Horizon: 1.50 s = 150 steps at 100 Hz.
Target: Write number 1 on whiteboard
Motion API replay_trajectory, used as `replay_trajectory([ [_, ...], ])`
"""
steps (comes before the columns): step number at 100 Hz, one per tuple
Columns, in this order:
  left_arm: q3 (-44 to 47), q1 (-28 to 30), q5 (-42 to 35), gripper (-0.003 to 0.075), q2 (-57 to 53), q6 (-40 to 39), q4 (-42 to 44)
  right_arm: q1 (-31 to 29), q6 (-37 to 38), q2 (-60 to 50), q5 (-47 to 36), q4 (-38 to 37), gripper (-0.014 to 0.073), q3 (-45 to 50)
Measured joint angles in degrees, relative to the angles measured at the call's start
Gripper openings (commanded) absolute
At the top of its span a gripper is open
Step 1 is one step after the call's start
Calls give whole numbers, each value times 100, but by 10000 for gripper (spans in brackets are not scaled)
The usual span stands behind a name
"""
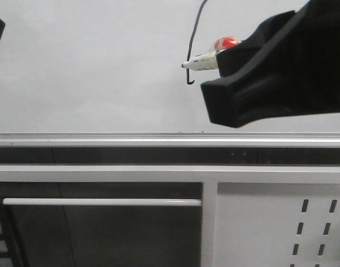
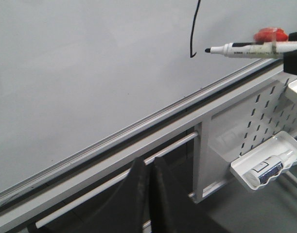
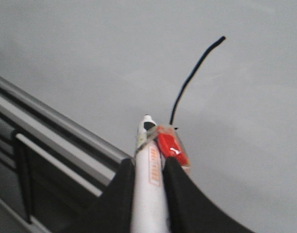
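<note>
Right wrist view: the right gripper [image 3: 149,182] is clamped on a white marker [image 3: 149,170] bearing a red tag [image 3: 171,149]. The marker's tip lies just beside the hooked lower end of the number 1 [image 3: 192,80], seemingly off the whiteboard [image 3: 80,58]. The stroke's long axis runs roughly vertically, above the board's aluminium rail [image 1: 103,138]. The left gripper [image 2: 149,194], fingers together and empty, hangs well apart.

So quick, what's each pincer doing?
Left pincer: closed, holding nothing.
Right pincer: closed on the marker, beside the number 1.
</note>
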Motion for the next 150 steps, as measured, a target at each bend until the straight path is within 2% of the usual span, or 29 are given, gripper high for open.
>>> replay_trajectory([
  [18, 0, -237, -96, -18, 0, 130, -48, 1143, -832, -446, -333, 1273, -61, 45],
  [37, 0, -502, -172, 1, 0, 1084, -60, 1535, -1138, -735, -234, 1800, -61, -33],
  [49, 0, -620, -385, 113, 0, 2029, -60, 1557, -1184, -833, 21, 1969, -61, -213],
  [62, 0, -648, -544, 316, 0, 2923, -60, 1557, -1194, -864, 357, 2065, -61, -476],
  [71, 0, -652, -569, 381, 0, 3466, -60, 1557, -1197, -869, 548, 2170, -61, -665],
  [92, 0, -652, -605, 380, 0, 4244, -37, 1557, -1197, -869, 970, 2394, -61, -1024],
  [116, 0, -652, -1081, 379, 0, 4333, 132, 1557, -1197, -702, 1369, 2474, -61, -1182],
  [137, 0, -652, -1183, 377, 0, 4347, 309, 1557, -1208, -645, 1535, 2507, -61, -1208],
  [150, 0, -652, -1216, 340, 0, 4347, 318, 1557, -1208, -645, 1551, 2507, -61, -1295],
])
